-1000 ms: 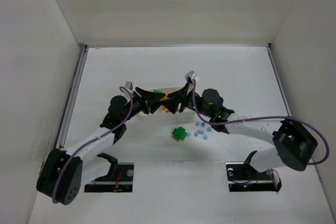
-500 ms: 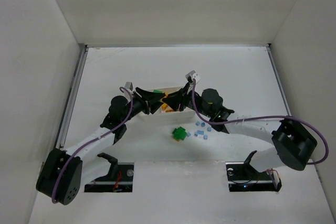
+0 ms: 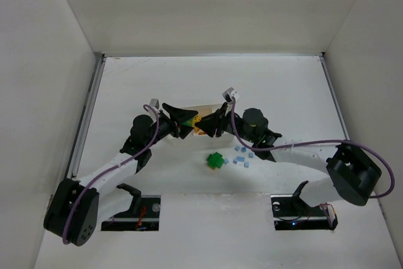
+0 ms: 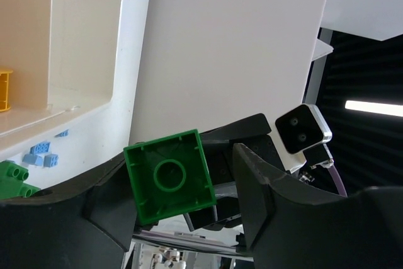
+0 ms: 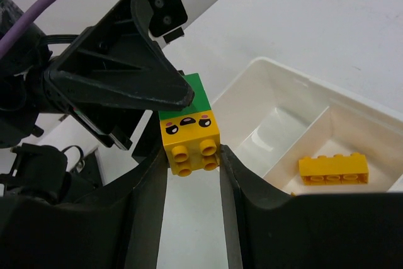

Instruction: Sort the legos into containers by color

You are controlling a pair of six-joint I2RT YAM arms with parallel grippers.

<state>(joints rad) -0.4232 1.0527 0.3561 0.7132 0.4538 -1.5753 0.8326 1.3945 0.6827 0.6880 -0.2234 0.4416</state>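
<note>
My right gripper is shut on a yellow-orange lego with a printed face, studs toward the camera. A bright green lego is stuck to its far end. In the left wrist view the green lego shows its hollow underside, resting against one finger, with a gap to the other. My left gripper is open around it. Both grippers meet over the white tray, the left gripper facing the right gripper. A long yellow lego lies in one compartment.
A green lego cluster and several tiny light-blue legos lie on the table in front of the tray. The tray wall is close to the left gripper. White walls enclose the table.
The two grippers have hardly moved over the tray, and the joined yellow and green legos show between their tips. The loose legos have not moved.
</note>
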